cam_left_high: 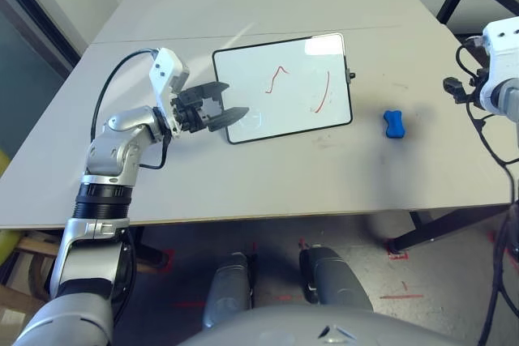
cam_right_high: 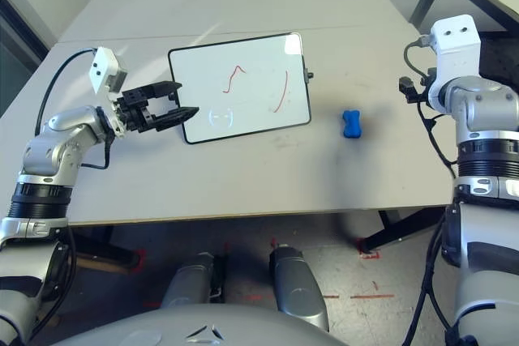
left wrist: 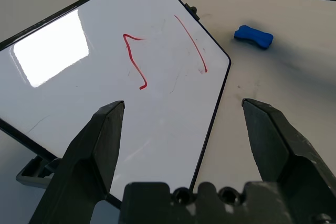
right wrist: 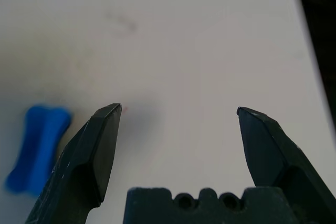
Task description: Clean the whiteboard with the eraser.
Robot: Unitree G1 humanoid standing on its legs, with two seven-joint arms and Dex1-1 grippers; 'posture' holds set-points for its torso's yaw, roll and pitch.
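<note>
L claw (cam_left_high: 229, 101): fingers spread wide w/ a clear gap between the tips, nothing gripped. It hangs at the L edge of the whiteboard (cam_left_high: 284, 87), tips over or right by the frame; can't tell if they touch it. R claw (right wrist: 180, 109): also released, both fingers (right wrist: 105, 145) far apart, nothing between them; the bare counter (right wrist: 184, 66) shows through the gap. L arm (cam_left_high: 113, 160) comes up from the bottom L corner, silver w/ a black band, forearm rising, then bent at the wrist so the claw points R, across toward the board. R arm (cam_right_high: 486, 151) stands along the R side, forearm roughly upright in view, white wrist housing (cam_right_high: 456, 42) at its top, black cable looping beside it; its claw is held off to the R of the eraser (cam_right_high: 351, 124). Eraser: small, bright blue, pinched at the waist, lying on the counter to the R of the board, apart from it, between board & R arm, w/ neither claw holding it. Board: white w/ thin black frame, lying flat & slightly angled on the counter, small knob (cam_right_high: 309, 75) on its R side. Two red pen strokes on it: a bent one (cam_right_high: 234, 79) nr the middle, a slightly curved line (cam_right_high: 282, 92) toward the R.
</note>
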